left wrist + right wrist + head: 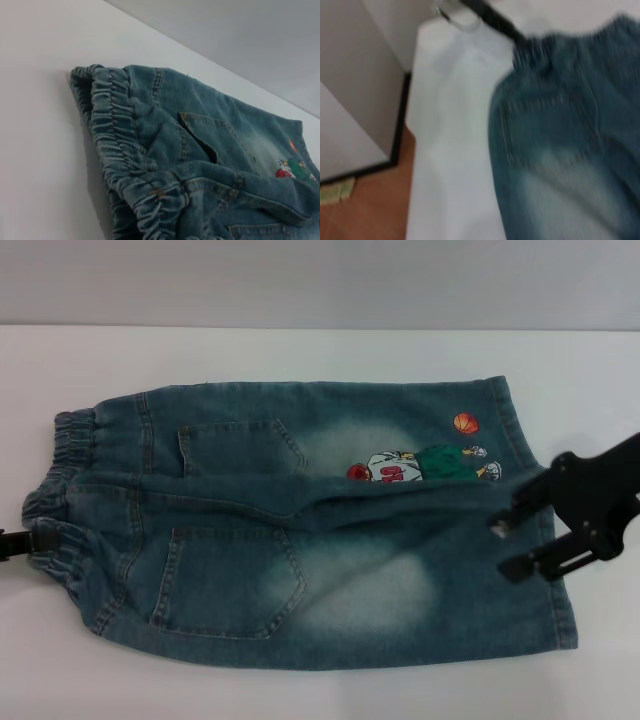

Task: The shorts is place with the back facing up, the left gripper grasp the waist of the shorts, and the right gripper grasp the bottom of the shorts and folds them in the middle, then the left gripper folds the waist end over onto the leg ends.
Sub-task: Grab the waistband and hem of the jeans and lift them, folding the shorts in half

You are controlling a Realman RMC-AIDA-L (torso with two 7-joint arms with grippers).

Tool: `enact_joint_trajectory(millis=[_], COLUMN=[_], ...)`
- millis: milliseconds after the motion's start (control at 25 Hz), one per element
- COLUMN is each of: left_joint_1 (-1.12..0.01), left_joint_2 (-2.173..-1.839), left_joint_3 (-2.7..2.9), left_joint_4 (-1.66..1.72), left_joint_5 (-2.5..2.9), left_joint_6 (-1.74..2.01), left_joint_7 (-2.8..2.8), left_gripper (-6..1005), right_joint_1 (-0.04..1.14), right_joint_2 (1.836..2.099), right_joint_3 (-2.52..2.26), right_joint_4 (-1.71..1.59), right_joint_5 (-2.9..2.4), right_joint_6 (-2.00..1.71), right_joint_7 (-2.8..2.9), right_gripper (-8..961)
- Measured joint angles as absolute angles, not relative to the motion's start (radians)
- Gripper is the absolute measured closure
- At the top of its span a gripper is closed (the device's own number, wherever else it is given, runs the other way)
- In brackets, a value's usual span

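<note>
Blue denim shorts (pixel 300 580) lie flat on the white table (pixel 300 350), back pockets up, with a cartoon patch (pixel 420 465) on the far leg. The elastic waist (pixel 62 475) is at the left and the leg ends (pixel 555 620) at the right. A raised crease runs along the middle. My left gripper (pixel 12 542) sits at the near part of the waist, touching the band; the left wrist view shows the bunched waist (pixel 115 145) close up. My right gripper (pixel 503 547) hangs open over the leg ends. The right wrist view shows the shorts (pixel 570 125) and the left arm (pixel 490 17) beyond them.
The table's edge (pixel 412 165) drops to a brown floor (pixel 365 210) on one side. A grey wall (pixel 320 280) stands behind the table. White table surface surrounds the shorts on all sides.
</note>
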State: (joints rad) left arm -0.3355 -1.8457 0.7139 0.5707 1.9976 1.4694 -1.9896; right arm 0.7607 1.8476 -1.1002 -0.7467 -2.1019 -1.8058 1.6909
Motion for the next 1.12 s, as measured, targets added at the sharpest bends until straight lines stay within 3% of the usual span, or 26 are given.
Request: enact_joint_trajectory(millis=[360, 1120], left_joint_1=[-0.34, -0.371], left_joint_2=[-1.86, -1.872], left_joint_3=[0.705, 0.678], left_joint_4=[0.571, 0.571], left_joint_5=[1.995, 1.994], left_joint_6=[1.47, 1.467], left_joint_7=[-1.99, -1.999], left_gripper=[958, 958], right_joint_1=[0.774, 0.788], right_joint_2=[1.879, 1.888], right_joint_3=[-1.106, -1.126], right_joint_4=[-0.737, -0.682], right_joint_5=[-2.322, -2.516], right_joint_6=[-1.79, -1.763], right_joint_7=[1.718, 1.719], right_gripper=[383, 384])
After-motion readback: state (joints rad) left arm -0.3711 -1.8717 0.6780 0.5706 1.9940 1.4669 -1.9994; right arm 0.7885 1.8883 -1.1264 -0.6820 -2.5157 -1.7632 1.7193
